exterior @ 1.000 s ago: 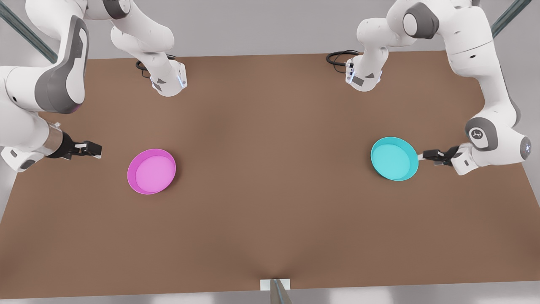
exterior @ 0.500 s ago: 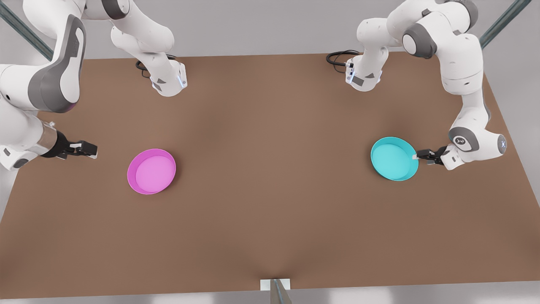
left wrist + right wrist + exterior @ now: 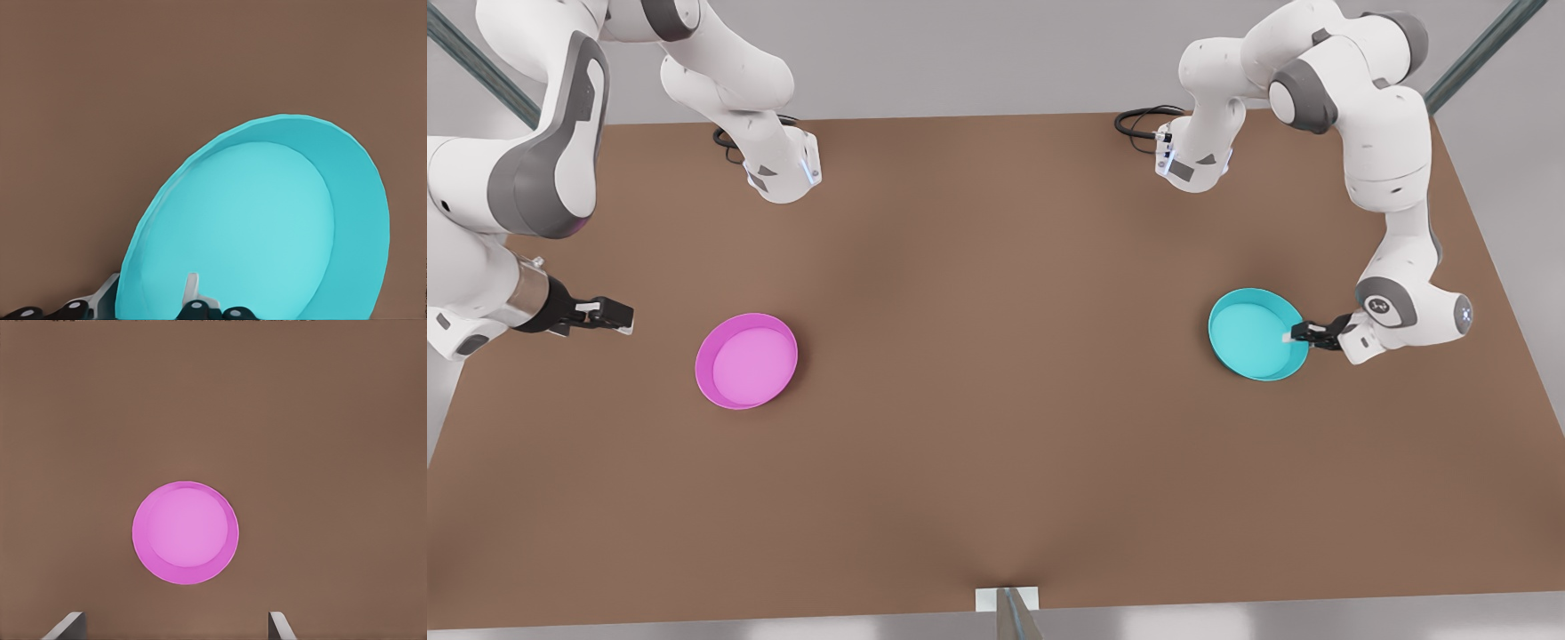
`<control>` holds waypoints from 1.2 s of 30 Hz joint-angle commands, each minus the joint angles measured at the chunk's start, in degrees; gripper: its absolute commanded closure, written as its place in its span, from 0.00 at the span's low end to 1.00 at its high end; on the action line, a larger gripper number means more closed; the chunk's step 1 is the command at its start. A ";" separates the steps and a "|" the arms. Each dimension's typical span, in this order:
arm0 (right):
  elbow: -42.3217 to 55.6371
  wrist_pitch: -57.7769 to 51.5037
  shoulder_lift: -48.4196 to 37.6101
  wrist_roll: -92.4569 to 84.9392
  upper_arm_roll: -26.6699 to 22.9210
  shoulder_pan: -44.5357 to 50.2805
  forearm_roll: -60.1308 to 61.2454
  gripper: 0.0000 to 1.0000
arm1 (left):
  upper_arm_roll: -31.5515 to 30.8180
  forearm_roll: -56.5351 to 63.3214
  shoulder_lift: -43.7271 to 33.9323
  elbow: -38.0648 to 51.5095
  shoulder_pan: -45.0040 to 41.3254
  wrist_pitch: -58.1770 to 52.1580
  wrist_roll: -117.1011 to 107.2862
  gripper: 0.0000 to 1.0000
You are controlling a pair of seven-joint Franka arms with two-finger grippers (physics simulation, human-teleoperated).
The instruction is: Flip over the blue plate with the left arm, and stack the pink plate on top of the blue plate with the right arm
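Observation:
The blue plate (image 3: 1256,335) lies right side up on the table at the front view's right. My left gripper (image 3: 1291,337) reaches it from the far right side, open, with the rim between its fingers. In the left wrist view one finger (image 3: 191,288) lies inside the blue plate (image 3: 267,227) and the other stands outside the rim, with the left gripper (image 3: 150,288) astride it. The pink plate (image 3: 746,360) lies right side up at the front view's left. My right gripper (image 3: 615,315) hovers open to its left, apart from it. The right wrist view looks at the pink plate (image 3: 185,532) between the spread fingers of the right gripper (image 3: 173,619).
The brown table (image 3: 996,462) stretches wide between the two plates. Both arm bases (image 3: 783,173) stand at the far edge with black cable loops. A small white bracket (image 3: 1007,599) sits at the near edge.
The left gripper has slid toward the blue plate until its fingers straddle the rim. The right gripper drew back slightly to the left, then held still. Neither plate moved.

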 commanded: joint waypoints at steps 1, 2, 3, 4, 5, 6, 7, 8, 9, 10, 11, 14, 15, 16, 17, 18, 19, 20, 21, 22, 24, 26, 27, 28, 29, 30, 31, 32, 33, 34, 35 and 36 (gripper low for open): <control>0.00 0.00 0.26 0.00 0.00 0.02 0.00 0.00 | -0.01 0.13 0.13 0.00 -0.35 0.00 0.06 0.58; 0.00 0.00 0.27 -0.09 0.00 0.02 0.00 0.00 | -0.01 0.13 0.31 0.00 -0.52 -0.09 0.06 0.58; 0.00 0.00 0.27 0.00 0.00 0.02 0.09 0.00 | -0.01 0.13 0.40 0.00 -0.52 -0.09 0.06 0.59; 0.00 0.00 0.27 0.00 0.00 0.02 0.00 0.00 | -0.01 0.13 0.40 0.00 -0.52 -0.09 0.06 0.61; 0.00 0.00 0.27 0.00 0.00 0.02 0.00 0.00 | -0.01 0.13 0.40 0.09 -0.52 -0.09 0.06 0.63; 0.00 -0.09 0.27 0.00 0.00 0.02 0.09 0.00 | -0.01 0.13 0.48 0.00 -0.52 -0.09 0.06 0.67; 0.00 -0.09 0.27 0.00 0.00 0.10 0.00 0.00 | -0.01 0.13 0.48 0.00 -0.52 -0.17 0.06 0.72; 0.00 -0.09 0.27 0.00 0.00 0.02 0.09 0.00 | -0.01 0.13 0.48 0.00 -0.52 -0.18 0.06 0.76; 0.00 -0.09 0.27 0.00 0.00 0.02 0.18 0.00 | -0.01 0.13 0.48 0.00 -0.52 -0.26 0.06 0.77; 0.09 0.00 0.27 0.00 0.00 0.02 0.18 0.00 | -0.01 0.13 0.48 0.00 -0.52 -0.26 0.06 0.79; 0.00 0.00 0.27 0.00 0.00 0.02 0.18 0.00 | -0.01 0.13 0.48 0.00 -0.52 -0.26 0.06 0.79; 0.09 0.00 0.27 0.00 0.00 0.02 0.18 0.00 | -0.01 0.13 0.66 0.09 -0.52 -0.35 0.06 0.79; 0.09 0.00 0.27 0.00 -0.09 0.02 0.18 0.00 | -0.01 0.13 0.66 0.09 -0.52 -0.44 0.06 0.79; 0.09 0.00 0.27 0.00 -0.09 0.02 0.18 0.00 | -0.01 0.13 1.01 0.09 -0.52 -0.35 0.06 0.79; 0.09 0.00 0.27 0.00 -0.09 0.02 0.18 0.00 | -0.01 0.13 1.01 0.09 -0.52 -0.35 0.06 0.79; 0.09 0.00 0.27 0.00 0.00 0.02 0.18 0.00 | -0.01 0.13 1.10 0.09 -0.52 -0.35 0.06 0.79; 0.09 0.00 0.27 0.00 0.00 0.02 0.26 0.00 | -0.01 0.13 1.01 0.18 -0.52 -0.44 0.06 0.79; 0.18 0.00 0.27 0.00 0.00 0.02 0.26 0.00 | -0.01 0.13 0.93 0.26 -0.52 -0.70 0.06 0.79; 0.18 0.00 0.27 0.00 0.00 0.02 0.26 0.00 | -0.01 0.13 0.75 0.44 -0.52 -1.58 0.06 0.79; 0.18 0.00 0.27 0.00 0.00 0.02 0.26 0.00 | 0.08 0.22 0.48 0.53 -0.52 -1.93 0.06 0.79; 0.18 0.00 0.27 0.00 0.00 0.02 0.26 0.00 | 0.17 0.30 -0.13 0.70 -0.61 -3.25 -0.11 0.79; 0.18 0.00 0.27 0.00 -0.09 0.02 0.26 0.00 | 0.25 0.57 -1.19 0.97 -0.61 -3.87 -0.46 0.79; 0.18 0.00 0.27 0.00 0.00 0.02 0.26 0.00 | 0.25 0.57 -1.45 1.32 -0.61 -4.22 -0.46 0.79; 0.18 0.00 0.27 0.00 0.00 0.02 0.26 0.00 | 0.25 0.74 -1.54 1.93 -0.70 -5.01 -0.64 0.79; 0.18 0.00 0.27 0.00 0.00 0.02 0.26 0.00 | 0.25 0.74 -1.62 2.02 -0.70 -5.01 -0.64 0.79; 0.18 0.00 0.27 0.00 0.00 0.02 0.26 0.00 | 0.25 0.74 -1.98 2.02 -0.79 -5.01 -0.73 0.79; 0.18 0.00 0.27 0.00 0.00 0.02 0.26 0.00 | 0.34 0.74 -2.15 2.11 -1.67 -5.62 -1.34 0.79; 0.18 0.00 0.27 0.00 0.00 0.10 0.26 0.00 | 0.34 1.27 -2.41 2.55 -1.76 -5.71 -1.34 0.79; 0.18 0.00 0.27 0.00 0.00 0.02 0.26 0.00 | 0.34 2.50 -2.42 3.51 -1.84 -6.33 -1.52 0.79; 0.18 0.00 0.27 0.00 0.00 0.02 0.26 0.00 | 0.43 3.29 -2.42 4.22 -2.46 -6.68 -1.61 0.79; 0.18 0.00 0.27 0.00 0.00 0.02 0.26 0.00 | 0.43 4.95 -2.59 5.10 -2.98 -6.77 -3.18 0.79; 0.18 0.00 0.27 0.00 0.00 0.02 0.26 0.00 | 0.43 6.98 -3.03 5.80 -3.60 -6.77 -4.76 0.79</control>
